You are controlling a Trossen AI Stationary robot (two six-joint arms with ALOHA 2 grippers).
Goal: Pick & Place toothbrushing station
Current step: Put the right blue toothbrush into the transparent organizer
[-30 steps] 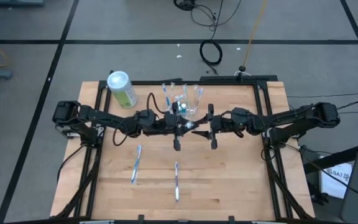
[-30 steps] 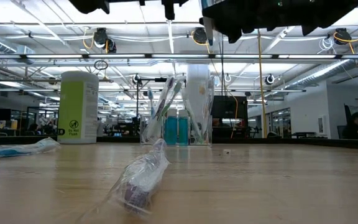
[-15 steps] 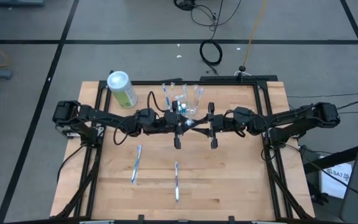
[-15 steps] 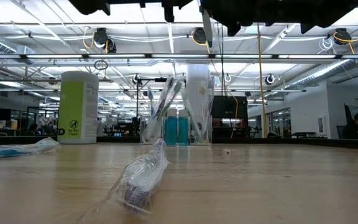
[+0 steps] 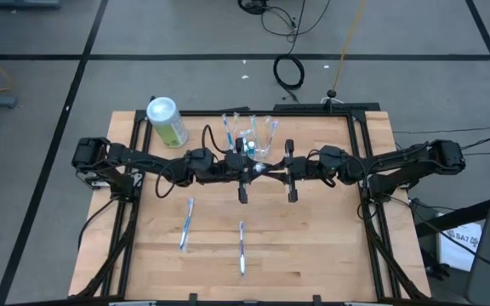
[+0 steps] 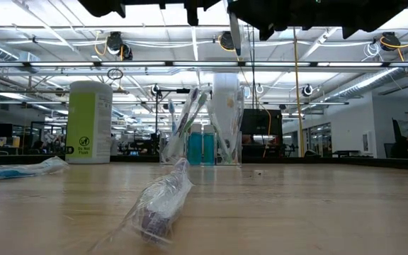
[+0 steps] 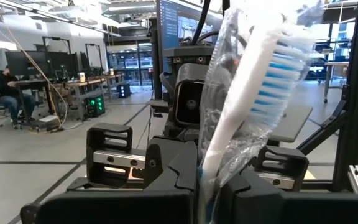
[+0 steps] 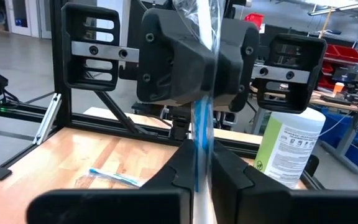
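Matt pale wooden table (image 5: 313, 246) (clear glossy plastic toothbrushing station (image 5: 252, 136)).

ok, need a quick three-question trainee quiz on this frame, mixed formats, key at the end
1. True or false: the green canister lies on its side.
2. What do the left gripper and right gripper grip between them? A) a wrapped toothbrush B) the green canister C) nothing
3. How many loose toothbrushes lie flat on the table?
Key: 1 false; 2 A; 3 two.
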